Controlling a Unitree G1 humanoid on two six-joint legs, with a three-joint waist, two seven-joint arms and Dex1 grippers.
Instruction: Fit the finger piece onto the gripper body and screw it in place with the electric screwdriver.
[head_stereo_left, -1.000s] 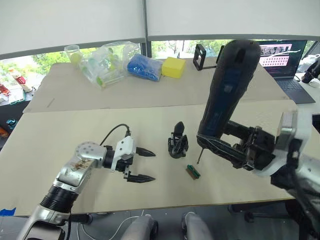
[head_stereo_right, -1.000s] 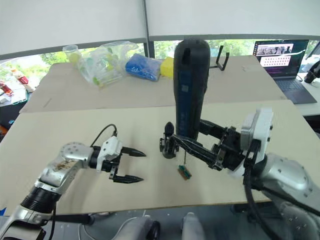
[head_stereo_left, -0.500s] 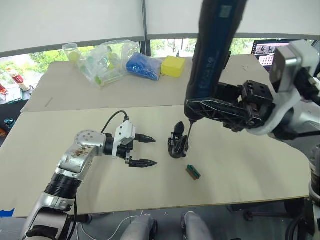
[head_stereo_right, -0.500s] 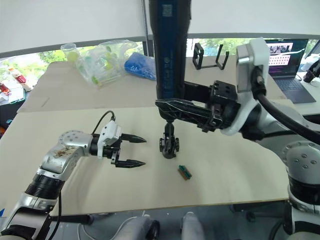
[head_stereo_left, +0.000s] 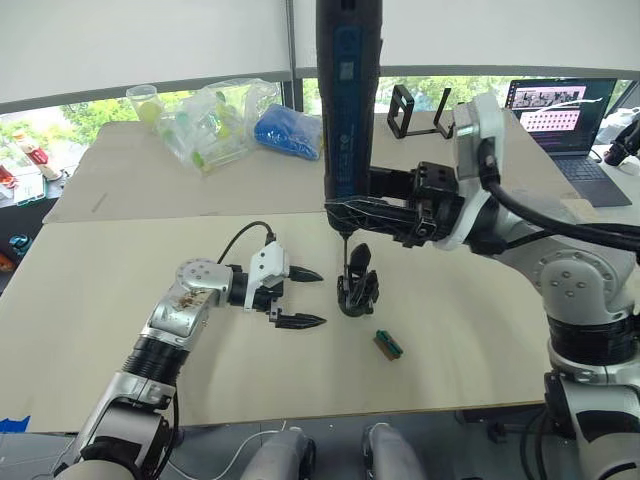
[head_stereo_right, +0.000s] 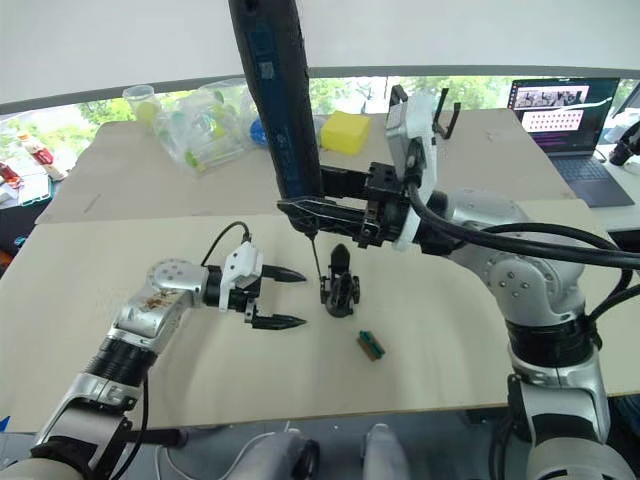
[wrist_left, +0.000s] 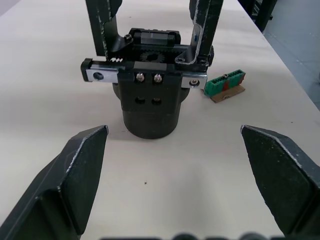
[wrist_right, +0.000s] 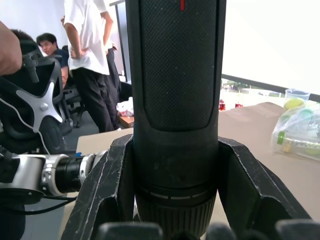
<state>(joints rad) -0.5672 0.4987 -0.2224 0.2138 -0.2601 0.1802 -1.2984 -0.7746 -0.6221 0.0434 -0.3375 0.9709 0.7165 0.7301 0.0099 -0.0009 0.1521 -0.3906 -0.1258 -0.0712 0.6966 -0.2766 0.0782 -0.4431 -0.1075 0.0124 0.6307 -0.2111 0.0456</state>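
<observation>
Hovering low over the table (head_stereo_left: 120, 300), the left gripper (head_stereo_left: 303, 297) spreads its two fingers wide with nothing between them, pointing at the gripper body (head_stereo_left: 356, 290) just beside it. That body stands upright near the table's middle, two pointed fingers raised; whether the finger piece is fitted cannot be told. A small green block (head_stereo_left: 387, 343) lies near it. Above, the right gripper (head_stereo_left: 372, 213) clamps the electric screwdriver (head_stereo_left: 347, 100) upright, its thin bit ending just above the body.
</observation>
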